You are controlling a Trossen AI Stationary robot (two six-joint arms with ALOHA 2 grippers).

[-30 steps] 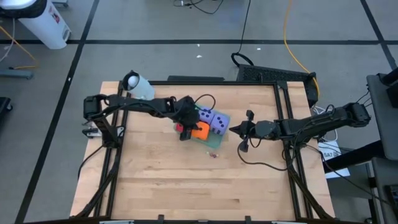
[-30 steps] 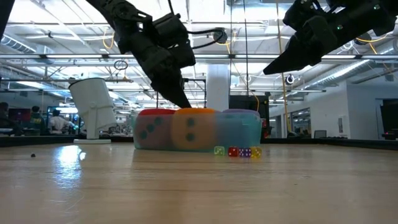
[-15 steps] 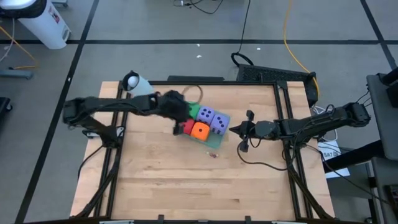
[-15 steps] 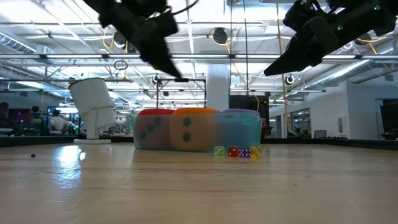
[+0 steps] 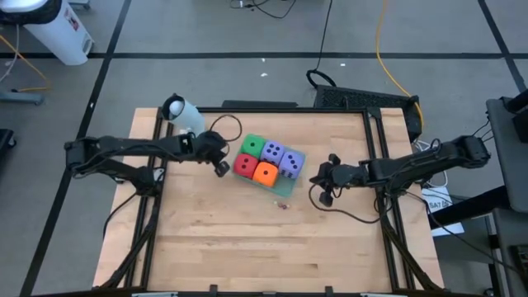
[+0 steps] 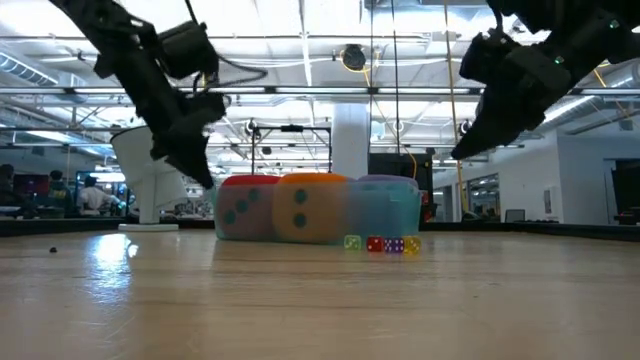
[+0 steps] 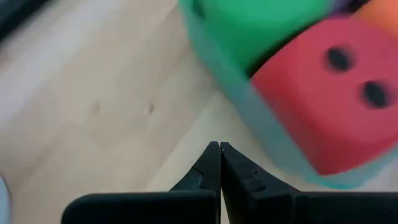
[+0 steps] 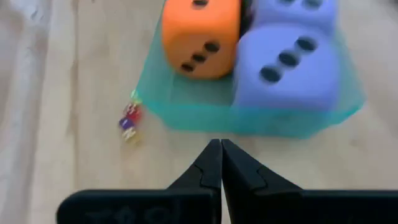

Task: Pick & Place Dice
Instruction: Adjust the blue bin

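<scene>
All five dice sat packed in a clear teal tray (image 5: 285, 186) near the middle of the desk (image 5: 247, 239): green die (image 5: 252, 146) and two purple dice (image 5: 273, 153) along the far row, red die (image 5: 244, 166) and orange die (image 5: 265, 172) in the near row. The second purple (image 5: 290, 164) was at the tray's right end.

My left fingers (image 5: 221, 167) were pressed together, holding nothing, just off the tray's left side, nearest the red die and not touching it. In the left wrist view the shut tips (image 7: 219, 163) pointed at the tray wall, with the red die (image 7: 333, 87) and green die (image 7: 261, 22) ahead of them behind that wall.

My right fingers (image 5: 317, 178) were also pressed together and empty, a bit off the tray's right side and clear of it. From the right wrist the tips (image 8: 221, 163) faced the tray wall (image 8: 249, 115), orange die (image 8: 200, 32) and a purple die (image 8: 285, 65) beyond it.

A few tiny clear dice (image 5: 284, 203) lay on the desk just in front of the tray. A white cup-like thing (image 5: 182, 111) sat at the desk's far left corner. In the low view both arms hung above the desk, either side of the tray (image 6: 385, 215).
</scene>
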